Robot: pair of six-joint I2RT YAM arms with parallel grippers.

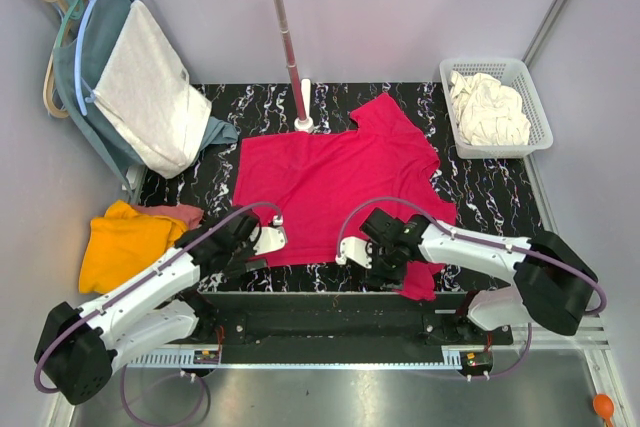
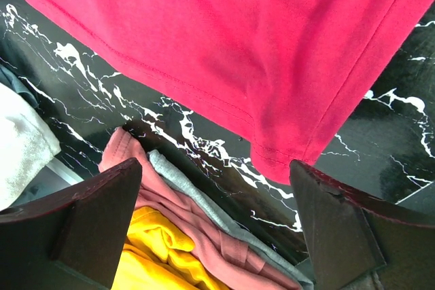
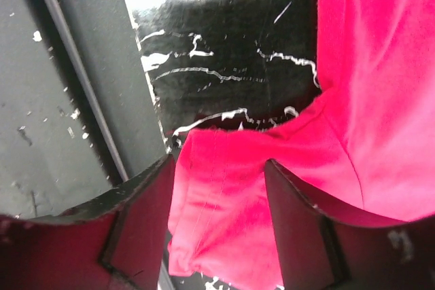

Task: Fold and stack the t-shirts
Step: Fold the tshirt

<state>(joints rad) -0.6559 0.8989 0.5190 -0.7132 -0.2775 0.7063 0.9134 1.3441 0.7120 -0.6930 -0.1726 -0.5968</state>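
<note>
Black marbled table w/ limp crimson t-shirt, best pinched at edges: left gripper gaped empty nr its hem; right gripper straddled its sleeve, grip unclear.

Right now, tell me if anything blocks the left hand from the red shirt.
Nothing visible does. The left hand is open just short of a corner of the red shirt; the yellow shirt lies to one side.
</note>
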